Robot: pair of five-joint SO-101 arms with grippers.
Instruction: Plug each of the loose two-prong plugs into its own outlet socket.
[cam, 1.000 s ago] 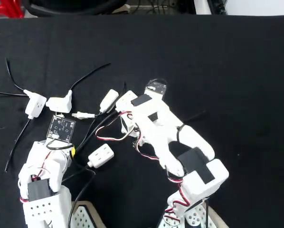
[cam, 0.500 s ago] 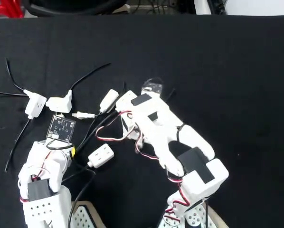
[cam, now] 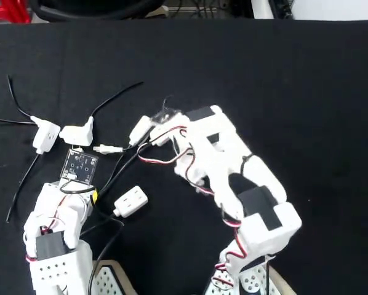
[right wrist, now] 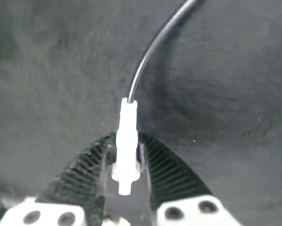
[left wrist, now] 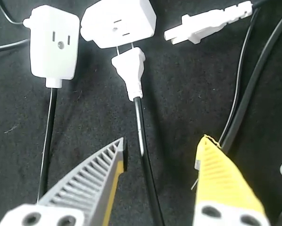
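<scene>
Near table [cam: 295, 92] centre, R gripper [right wrist: 127, 139] pinches white plug [right wrist: 125, 117], seemingly off surface; L gripper [left wrist: 163, 140] spread open.

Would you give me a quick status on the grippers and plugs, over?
Left gripper open over first plug, prongs at socket. Right gripper shut on second plug. Cords nearby.

It looked like a robotics lab or workshop: a black-clothed table [cam: 319, 92] carried a left arm [cam: 58, 227] and a right arm [cam: 233, 166] with bare wiring, while a red object [cam: 8, 9] and tangled cables [cam: 199, 7] lined the frame's top edge.
</scene>
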